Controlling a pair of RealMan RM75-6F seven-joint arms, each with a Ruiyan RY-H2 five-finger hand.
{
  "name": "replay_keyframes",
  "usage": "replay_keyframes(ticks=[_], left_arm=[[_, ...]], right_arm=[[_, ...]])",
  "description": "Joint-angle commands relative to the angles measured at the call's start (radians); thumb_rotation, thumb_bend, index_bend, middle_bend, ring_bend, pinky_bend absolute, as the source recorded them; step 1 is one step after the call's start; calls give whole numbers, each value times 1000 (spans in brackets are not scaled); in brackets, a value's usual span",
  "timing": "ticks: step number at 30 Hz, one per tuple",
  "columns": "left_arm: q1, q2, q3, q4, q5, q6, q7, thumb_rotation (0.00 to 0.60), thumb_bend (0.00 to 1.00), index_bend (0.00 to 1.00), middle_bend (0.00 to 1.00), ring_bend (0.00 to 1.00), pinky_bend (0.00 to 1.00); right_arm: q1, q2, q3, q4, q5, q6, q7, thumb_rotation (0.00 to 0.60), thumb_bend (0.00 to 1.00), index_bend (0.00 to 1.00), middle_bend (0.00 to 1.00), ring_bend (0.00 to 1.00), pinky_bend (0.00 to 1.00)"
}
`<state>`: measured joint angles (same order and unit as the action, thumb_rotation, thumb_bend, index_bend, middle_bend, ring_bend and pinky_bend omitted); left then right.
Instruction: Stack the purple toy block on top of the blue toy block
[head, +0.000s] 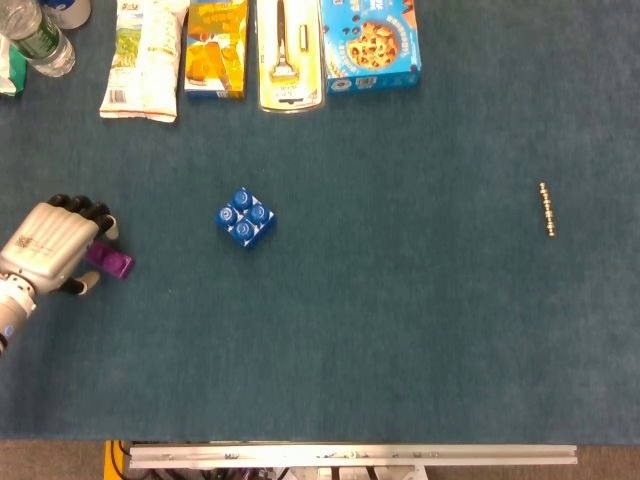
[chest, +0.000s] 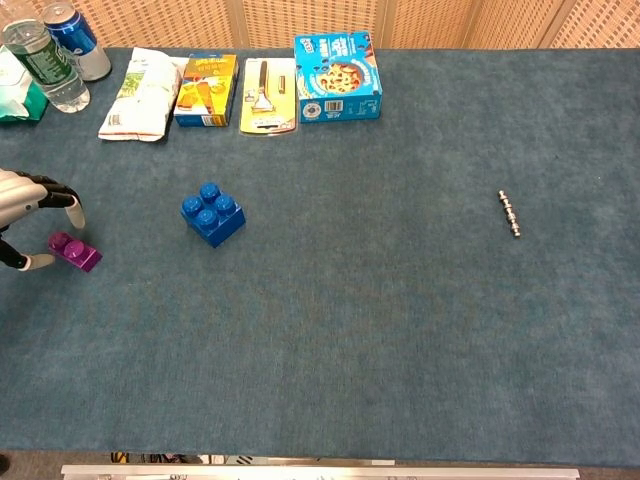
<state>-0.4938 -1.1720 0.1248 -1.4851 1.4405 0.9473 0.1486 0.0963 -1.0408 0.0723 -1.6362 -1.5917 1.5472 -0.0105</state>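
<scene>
The purple toy block (head: 113, 262) (chest: 77, 252) lies flat on the blue cloth near the left edge. My left hand (head: 48, 249) (chest: 24, 204) hovers over its left end, fingers spread. In the chest view the fingers (chest: 72, 207) arch above the block and the thumb (chest: 36, 262) sits just to its left. I see no grip on it. The blue toy block (head: 245, 218) (chest: 212, 213) stands studs up, well to the right of the purple one and untouched. My right hand is in neither view.
Along the back edge stand a water bottle (chest: 45, 66), a can (chest: 78, 38), a snack bag (chest: 138, 93), an orange box (chest: 205, 89), a packaged peeler (chest: 268, 95) and a cookie box (chest: 337, 76). A small metal beaded piece (chest: 510, 213) lies at the right.
</scene>
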Motion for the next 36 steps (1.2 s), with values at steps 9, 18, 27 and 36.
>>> replay_keyframes(ticks=[9, 18, 27, 36], left_arm=[[51, -66, -6, 84, 31, 63, -82, 600, 231, 309, 119, 19, 92], [74, -116, -4, 156, 46, 74, -122, 600, 230, 318, 108, 4, 84], [82, -151, -12, 202, 56, 80, -154, 600, 230, 375, 108, 2, 84], [84, -174, -24, 231, 59, 84, -173, 600, 230, 398, 108, 2, 84]], right_arm=[[0, 2, 0, -3, 0, -1, -4, 600, 348, 340, 423, 346, 389], [3, 1, 0, -10, -2, -4, -15, 600, 348, 340, 423, 346, 389], [0, 4, 1, -19, -6, 3, -26, 600, 348, 339, 423, 346, 389], [-2, 6, 2, -23, -10, 9, -27, 600, 348, 340, 423, 346, 389]])
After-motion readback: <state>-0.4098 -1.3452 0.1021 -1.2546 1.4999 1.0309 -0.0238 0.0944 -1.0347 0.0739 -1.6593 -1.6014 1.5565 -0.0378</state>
